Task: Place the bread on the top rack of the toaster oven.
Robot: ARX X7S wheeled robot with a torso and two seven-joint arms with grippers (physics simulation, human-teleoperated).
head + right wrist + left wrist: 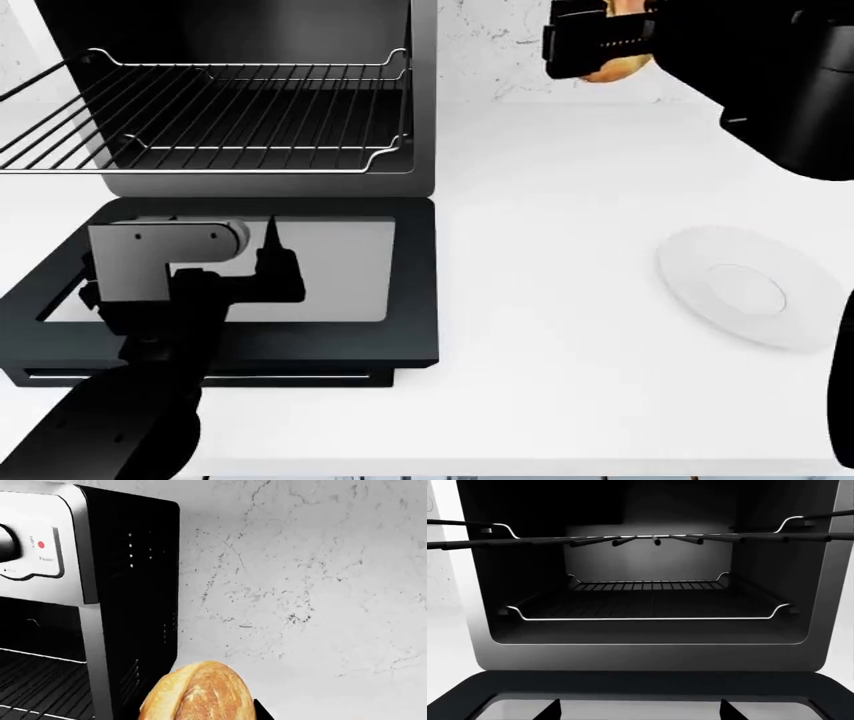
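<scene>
The small round golden-brown bread bun (pixel 199 692) hangs clamped in the black right gripper (pixel 603 42), lifted beside the steel-grey toaster oven (pixel 420 150); it looks light and crushable, best held gently across its middle; the left gripper (pixel 274 262) seems parted over the door.

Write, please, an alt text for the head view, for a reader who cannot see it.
The right gripper holds the bread raised above the white counter, to the right of the open toaster oven. The top rack is pulled out and bare, the left gripper hangs over the lowered glass door, and a white plate lies empty.
</scene>
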